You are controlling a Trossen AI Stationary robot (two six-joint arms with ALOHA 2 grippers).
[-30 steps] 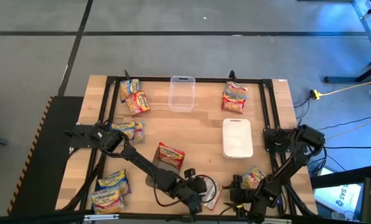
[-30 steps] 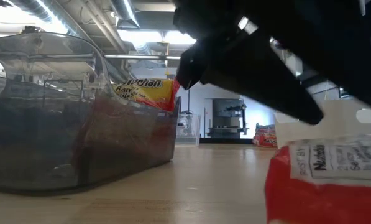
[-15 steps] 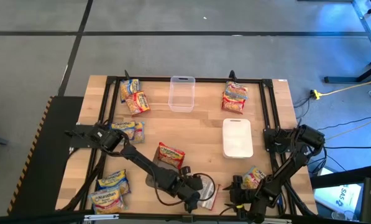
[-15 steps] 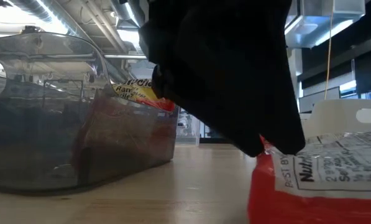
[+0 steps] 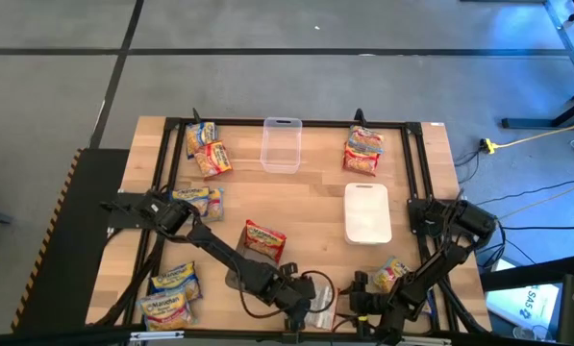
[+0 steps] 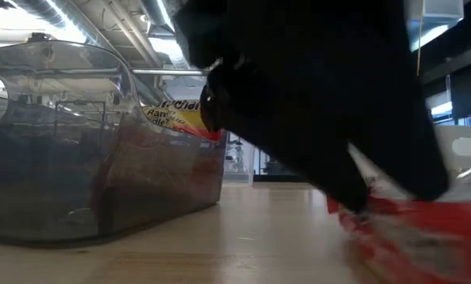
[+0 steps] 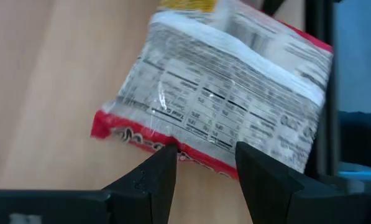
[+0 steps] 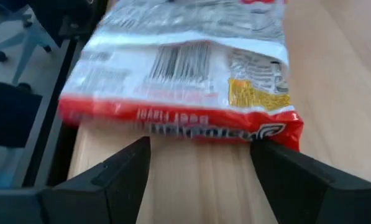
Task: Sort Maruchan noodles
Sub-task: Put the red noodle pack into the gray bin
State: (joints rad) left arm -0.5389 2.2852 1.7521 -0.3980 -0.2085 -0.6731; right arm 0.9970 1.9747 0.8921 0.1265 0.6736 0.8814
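Two grippers meet over one packet at the table's near edge. It lies label side down, showing white nutrition print, with a red band along its crimped border. The left gripper stands with its fingers apart, just at that red border and not closed on it. The right gripper faces the same packet from the other side, its fingers spread wider and the wrapper lying just beyond them. Neither holds anything. Approaching from both sides looks meant to trap a thin, slippery wrapper that would otherwise slide on the smooth wood. A flat packet also gives fingers little to bite except its edge.

Just beside the right arm lies another packet, yellow and red. In the low view a smoky grey tub with rounded corners stands nearby, and a yellow packet shows at its far wall. I cannot tell whether that one is inside or behind.

Farther in, one packet sits tilted mid-table, and the others lie in pairs: near left, left edge, far left and far right. A white box with soft corners lies right of centre. A clear box waits empty at the far edge, so the sorting seems barely begun.
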